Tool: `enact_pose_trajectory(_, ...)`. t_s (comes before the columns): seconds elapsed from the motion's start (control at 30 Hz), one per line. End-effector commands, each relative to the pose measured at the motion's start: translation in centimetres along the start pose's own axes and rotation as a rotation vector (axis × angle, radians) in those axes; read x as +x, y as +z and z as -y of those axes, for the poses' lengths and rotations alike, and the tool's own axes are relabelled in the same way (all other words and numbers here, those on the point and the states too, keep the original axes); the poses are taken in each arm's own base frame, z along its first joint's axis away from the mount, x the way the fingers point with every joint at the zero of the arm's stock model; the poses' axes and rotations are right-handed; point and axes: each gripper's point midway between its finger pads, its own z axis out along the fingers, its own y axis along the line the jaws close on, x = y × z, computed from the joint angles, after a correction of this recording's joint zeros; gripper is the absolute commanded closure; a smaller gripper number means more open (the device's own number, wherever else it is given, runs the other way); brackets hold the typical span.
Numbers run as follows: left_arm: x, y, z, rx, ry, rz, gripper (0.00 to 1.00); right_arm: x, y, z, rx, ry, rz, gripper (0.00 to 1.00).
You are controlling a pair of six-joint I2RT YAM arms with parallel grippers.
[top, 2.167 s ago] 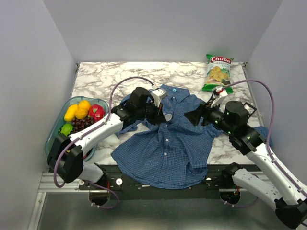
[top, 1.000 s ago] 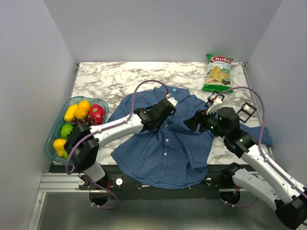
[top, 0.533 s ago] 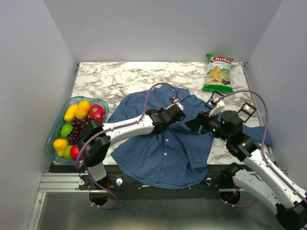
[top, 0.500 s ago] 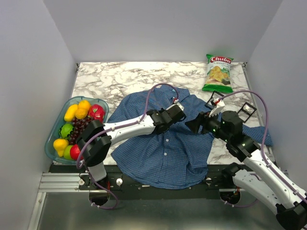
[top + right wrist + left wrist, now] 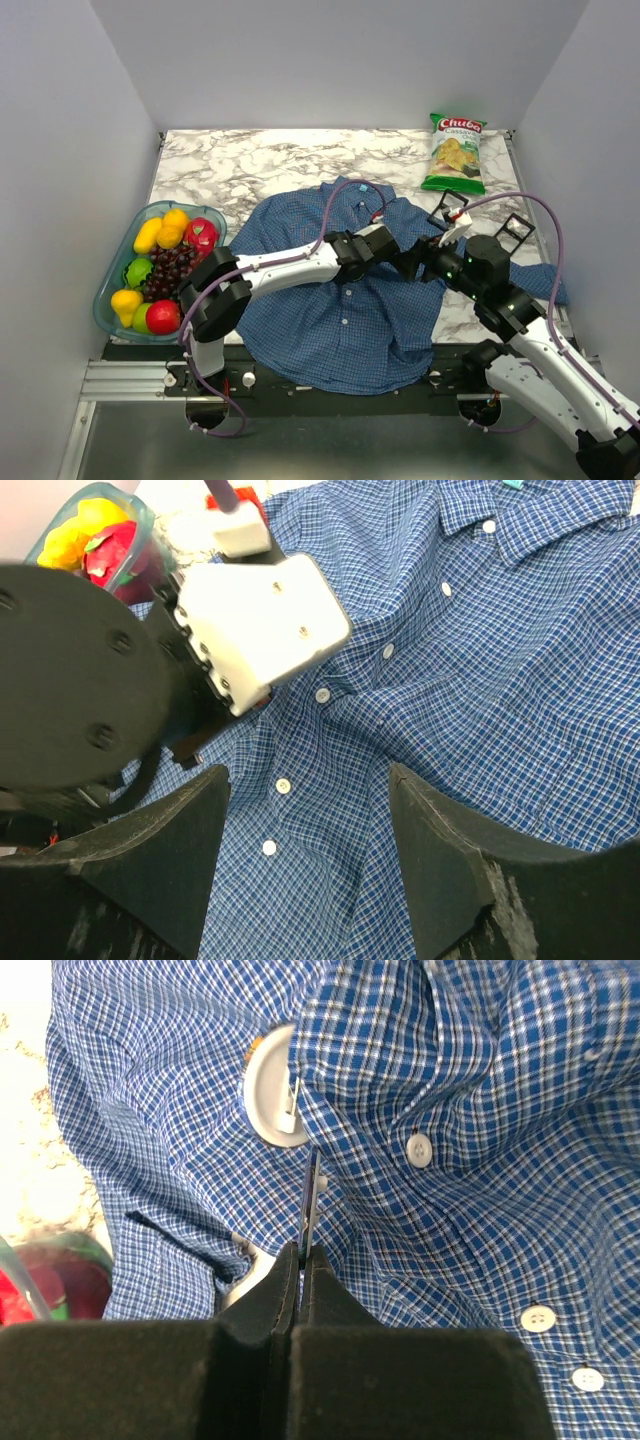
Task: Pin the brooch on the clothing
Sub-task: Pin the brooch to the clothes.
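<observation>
- Top view: the shirt [image 5: 345, 310] lies spread, front up, in the middle of the marble table [image 5: 240, 160], collar toward the far side.
- The left arm reaches across it, so the left gripper [image 5: 392, 248] sits low over the shirt's upper chest. The right gripper [image 5: 420, 262] is just beside it, over the shirt's right side. From this height neither pair of jaws can be read.
- A fruit bowl [image 5: 108, 272] stands at the table's left edge, and a chips bag [image 5: 455, 152] lies at the far right, well apart from the shirt.
- Left wrist view: only here does the brooch [image 5: 268, 1100] show. It is a white round disc lying on the shirt, with its right part tucked under a fold of the placket.
- The left fingers [image 5: 280, 1290] are pressed together on a thin dark sliver [image 5: 312, 1195] that stands up toward the disc; what it is I cannot tell.
- White buttons [image 5: 419, 1148] run down the cloth to the right.
- Right wrist view: its own black fingers [image 5: 150, 880] stand wide apart above the shirt front, with nothing between them.
- The left arm's white housing [image 5: 262, 620] blocks the brooch.
- The light-blue neck label [image 5: 514, 484] peeks in at the top edge.
</observation>
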Motion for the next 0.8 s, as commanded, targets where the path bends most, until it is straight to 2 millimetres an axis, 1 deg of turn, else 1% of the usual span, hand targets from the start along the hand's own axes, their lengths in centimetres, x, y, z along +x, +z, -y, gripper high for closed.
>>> enact_pose_trajectory(0.0, 0.0, -0.1, -0.9, -0.076, 0.037, -0.022, 1.00, 0.2, -0.2, 0.7, 0.031, 0.004, 0.006, 0.27)
enact_pose_trajectory(0.1, 0.0, -0.1, -1.0, -0.090, 0.049, -0.021, 1.00, 0.2, -0.2, 0.7, 0.029, 0.004, 0.007, 0.27)
enact_pose_trajectory(0.4, -0.4, -0.6, -0.3, -0.102, 0.086, -0.017, 1.00, 0.6, -0.1, 0.7, 0.030, 0.013, -0.003, 0.27)
enact_pose_trajectory(0.57, -0.9, -0.7, 0.1, -0.106, 0.097, -0.013, 1.00, 0.7, -0.2, 0.8, 0.029, 0.013, -0.003, 0.27)
enact_pose_trajectory(0.6, -0.8, -0.5, 0.2, -0.112, 0.105, -0.024, 1.00, 0.7, -0.2, 0.8, 0.030, 0.015, -0.003, 0.27)
enact_pose_trajectory(0.77, -0.7, -0.5, -0.2, -0.141, 0.118, -0.028, 1.00, 0.7, -0.3, 0.7, 0.027, 0.015, 0.001, 0.27)
